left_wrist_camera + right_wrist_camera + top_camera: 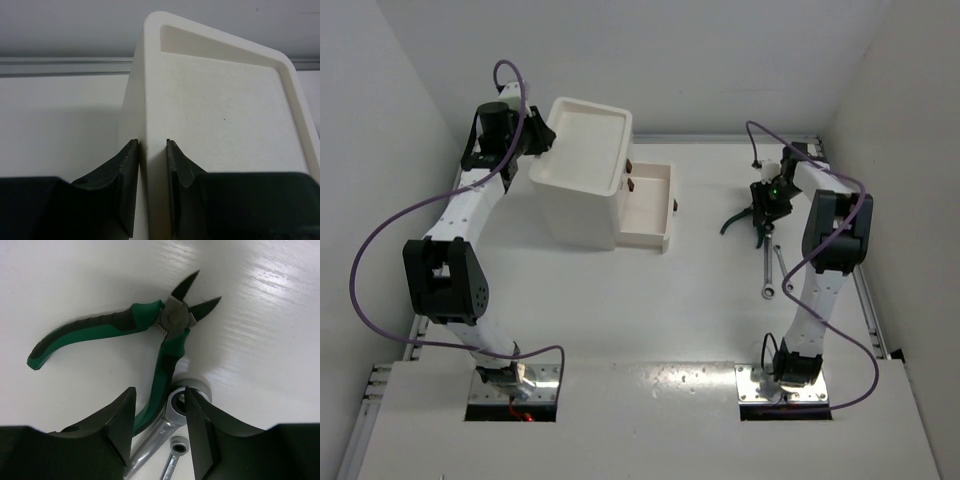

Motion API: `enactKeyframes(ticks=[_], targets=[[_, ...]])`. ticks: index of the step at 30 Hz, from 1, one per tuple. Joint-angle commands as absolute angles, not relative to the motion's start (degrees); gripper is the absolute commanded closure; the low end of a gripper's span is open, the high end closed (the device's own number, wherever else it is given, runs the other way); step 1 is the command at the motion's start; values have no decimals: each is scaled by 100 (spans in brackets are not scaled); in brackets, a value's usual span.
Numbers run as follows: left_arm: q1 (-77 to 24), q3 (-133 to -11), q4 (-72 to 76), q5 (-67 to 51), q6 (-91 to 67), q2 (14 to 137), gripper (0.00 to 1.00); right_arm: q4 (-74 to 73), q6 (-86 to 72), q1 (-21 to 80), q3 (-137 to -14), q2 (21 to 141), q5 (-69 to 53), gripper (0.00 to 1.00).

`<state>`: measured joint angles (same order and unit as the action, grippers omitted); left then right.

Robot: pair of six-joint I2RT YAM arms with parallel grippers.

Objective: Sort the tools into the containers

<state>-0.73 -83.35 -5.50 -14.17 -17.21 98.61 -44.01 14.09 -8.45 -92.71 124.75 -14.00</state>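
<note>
The white cabinet (575,215) stands at the back left with its rimmed tray top (582,183). One drawer (652,238) is pulled out to the right. My left gripper (542,140) is shut on the tray top's left rim (151,90); in the wrist view the left gripper (152,150) has one finger on each side of it. Green-handled pliers (150,320) lie on the table at the right (735,218). My right gripper (160,405) is open, low over one pliers handle and the ring end of a silver wrench (172,412). A second, slimmer wrench (177,447) lies beside it. Yellow-and-black pliers and screwdrivers are out of view.
A silver wrench (775,272) lies on the table in front of the right gripper (765,200). Dark red handles (630,185) show on the closed drawers. White walls close in on the left, back and right. Purple cables loop off both arms.
</note>
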Motion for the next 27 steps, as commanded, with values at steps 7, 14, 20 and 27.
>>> enactKeyframes(ticks=[7, 14, 20, 27], targets=[[-53, -7497, -2698, -1441, -1670, 10608, 100, -3894, 1573, -773, -9396, 12445, -1679, 56], [-53, -7497, -2698, -1441, -1670, 10608, 100, -3542, 1441, -826, -9211, 12190, -1618, 57], [-53, -7550, -2698, -1441, -1670, 10661, 100, -4016, 1774, -826, -9396, 12612, -1679, 61], [-53, -7550, -2698, -1441, -1670, 10661, 100, -4105, 1925, -765, -8773, 12428, -1671, 65]])
